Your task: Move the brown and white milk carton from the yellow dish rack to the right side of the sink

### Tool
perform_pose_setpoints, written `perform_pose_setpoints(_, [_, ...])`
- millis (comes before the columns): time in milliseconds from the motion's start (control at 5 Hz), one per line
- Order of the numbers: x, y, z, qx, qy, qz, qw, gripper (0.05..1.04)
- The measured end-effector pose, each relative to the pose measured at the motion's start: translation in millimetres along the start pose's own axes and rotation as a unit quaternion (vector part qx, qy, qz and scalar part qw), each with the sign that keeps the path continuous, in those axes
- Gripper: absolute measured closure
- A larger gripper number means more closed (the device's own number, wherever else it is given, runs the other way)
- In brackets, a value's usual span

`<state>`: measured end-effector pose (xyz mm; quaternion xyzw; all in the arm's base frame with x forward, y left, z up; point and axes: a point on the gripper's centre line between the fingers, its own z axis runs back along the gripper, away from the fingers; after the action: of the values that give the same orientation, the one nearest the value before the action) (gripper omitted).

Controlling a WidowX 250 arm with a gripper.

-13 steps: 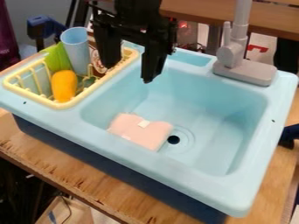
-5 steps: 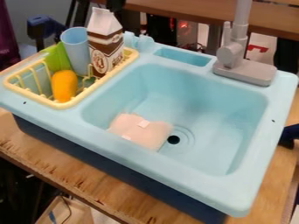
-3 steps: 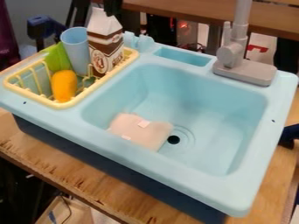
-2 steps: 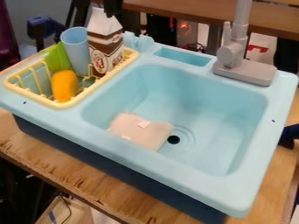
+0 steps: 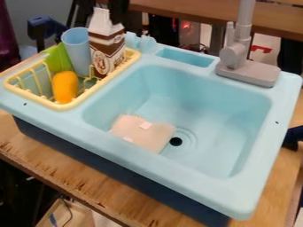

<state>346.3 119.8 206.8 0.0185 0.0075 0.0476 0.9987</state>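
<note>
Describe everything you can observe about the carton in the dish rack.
The gable-top carton has a white peaked top and a brown-and-white body with a round emblem facing the camera. It looks like smooth card or plastic. It stands upright at the back right of the yellow dish rack, its base hidden, beside the light blue cup. The black end effector is by its peak; contact cannot be judged.
</note>
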Motion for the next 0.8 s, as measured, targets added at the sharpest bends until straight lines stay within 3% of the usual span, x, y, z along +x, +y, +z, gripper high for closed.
perform_pose_setpoints(200, [4.1,1.0,-12.8,-0.003,0.015,-0.001,0.9999,0.083])
perform_pose_setpoints(400, [7.0,5.2,-11.4,-0.011,0.006,0.005,0.9999,0.12])
perform_pose_setpoints(600, [7.1,6.5,-6.1,-0.033,0.003,0.004,0.9994,0.271])
perform_pose_setpoints(800, [7.7,4.6,7.2,-0.044,-0.008,0.001,0.999,0.273])
